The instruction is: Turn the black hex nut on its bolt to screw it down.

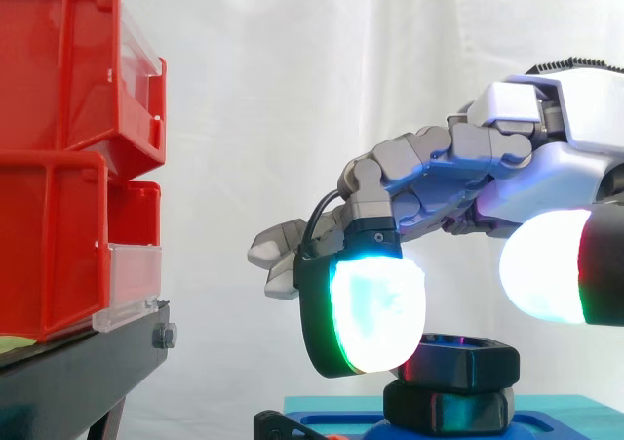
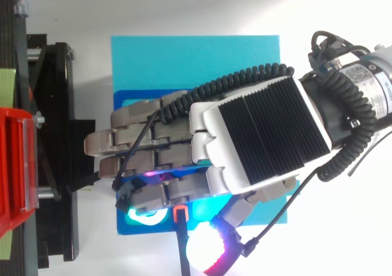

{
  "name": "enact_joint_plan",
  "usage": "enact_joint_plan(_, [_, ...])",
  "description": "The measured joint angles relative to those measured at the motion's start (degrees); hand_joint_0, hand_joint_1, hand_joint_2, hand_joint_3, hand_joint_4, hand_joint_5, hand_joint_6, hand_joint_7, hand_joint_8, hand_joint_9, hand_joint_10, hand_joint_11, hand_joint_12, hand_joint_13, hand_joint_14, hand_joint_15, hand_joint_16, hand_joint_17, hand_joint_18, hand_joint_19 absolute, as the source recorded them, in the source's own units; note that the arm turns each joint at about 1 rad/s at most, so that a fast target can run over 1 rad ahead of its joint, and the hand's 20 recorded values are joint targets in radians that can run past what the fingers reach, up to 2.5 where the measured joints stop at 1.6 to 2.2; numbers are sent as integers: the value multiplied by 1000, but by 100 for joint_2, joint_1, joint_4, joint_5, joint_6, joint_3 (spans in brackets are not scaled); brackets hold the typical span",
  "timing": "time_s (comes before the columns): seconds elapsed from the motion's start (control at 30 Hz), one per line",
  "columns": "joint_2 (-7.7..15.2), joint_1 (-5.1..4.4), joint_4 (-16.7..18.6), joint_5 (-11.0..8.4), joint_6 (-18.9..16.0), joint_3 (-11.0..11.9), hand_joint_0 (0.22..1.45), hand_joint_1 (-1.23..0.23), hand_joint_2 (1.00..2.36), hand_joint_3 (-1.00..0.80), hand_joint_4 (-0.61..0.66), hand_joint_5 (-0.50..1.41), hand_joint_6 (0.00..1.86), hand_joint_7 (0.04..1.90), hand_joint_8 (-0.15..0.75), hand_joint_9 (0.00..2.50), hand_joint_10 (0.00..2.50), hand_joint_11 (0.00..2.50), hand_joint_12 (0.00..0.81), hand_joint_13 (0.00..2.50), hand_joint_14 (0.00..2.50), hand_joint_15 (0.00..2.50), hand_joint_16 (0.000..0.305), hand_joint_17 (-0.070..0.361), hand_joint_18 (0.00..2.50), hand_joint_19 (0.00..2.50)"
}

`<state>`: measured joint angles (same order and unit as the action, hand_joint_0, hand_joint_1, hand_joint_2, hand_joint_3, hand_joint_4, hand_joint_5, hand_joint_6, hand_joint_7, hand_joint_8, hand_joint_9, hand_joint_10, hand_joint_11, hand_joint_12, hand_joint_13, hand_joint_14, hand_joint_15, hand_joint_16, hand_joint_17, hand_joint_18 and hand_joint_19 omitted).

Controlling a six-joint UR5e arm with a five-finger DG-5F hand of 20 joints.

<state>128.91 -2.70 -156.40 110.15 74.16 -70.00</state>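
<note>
The black hex nut (image 1: pixel 466 358) sits at six o'clock under the hand (image 1: pixel 492 181), axis upright; gripped or not, I cannot tell.

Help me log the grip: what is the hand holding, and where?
Cannot be told: the hand sits over the black hex nut, but where they meet is hidden.

Red bins (image 1: pixel 54 69) with clear fronts (image 1: pixel 132 284) stacked on a black stand (image 1: pixel 88 367) ahead of me, white curtain (image 1: pixel 292 99) behind, turquoise board (image 2: pixel 196 59) below me
</note>
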Motion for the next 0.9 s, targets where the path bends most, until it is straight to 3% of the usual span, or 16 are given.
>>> enact_joint_plan(0.23, [1,-48,12,-11,15,-3,518,-441,1000,-500,226,-102,501,1135,305,458,4,132,355,247,0,0,56,125,339,213])
enact_joint_plan(0.73, [7,-54,23,-20,46,-12,518,-441,1000,-500,226,-104,501,1109,306,458,3,128,355,247,0,0,55,125,339,211])
enact_joint_plan(0.9, [4,-54,195,-69,40,-212,518,-441,1000,-500,231,-105,502,1097,307,458,3,135,356,248,0,0,55,125,339,212])
